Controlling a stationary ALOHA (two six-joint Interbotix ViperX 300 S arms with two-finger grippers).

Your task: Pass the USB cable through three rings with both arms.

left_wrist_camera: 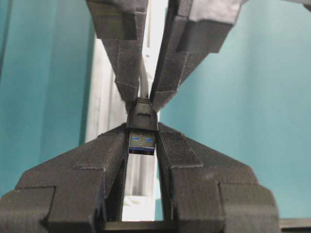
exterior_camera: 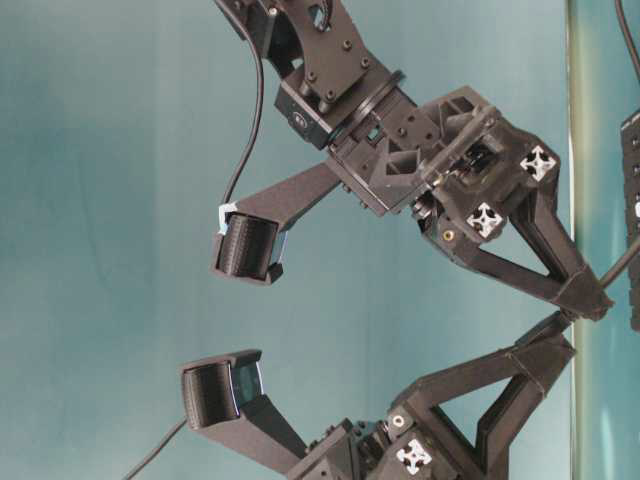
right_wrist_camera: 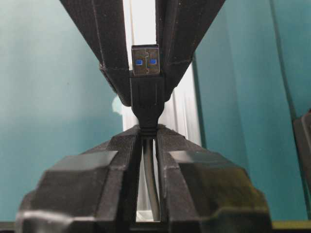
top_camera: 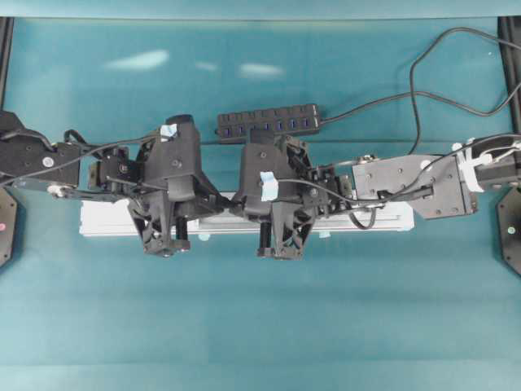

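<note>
Both arms crowd over the silver rail (top_camera: 383, 218), hiding its rings; a black hub (top_camera: 269, 124) sits just behind. Left gripper (left_wrist_camera: 141, 141) pinches the USB plug (left_wrist_camera: 142, 127) near its metal tip, right gripper (right_wrist_camera: 148, 133) clamps the cable just behind the plug, tips nearly meeting above the rail
</note>
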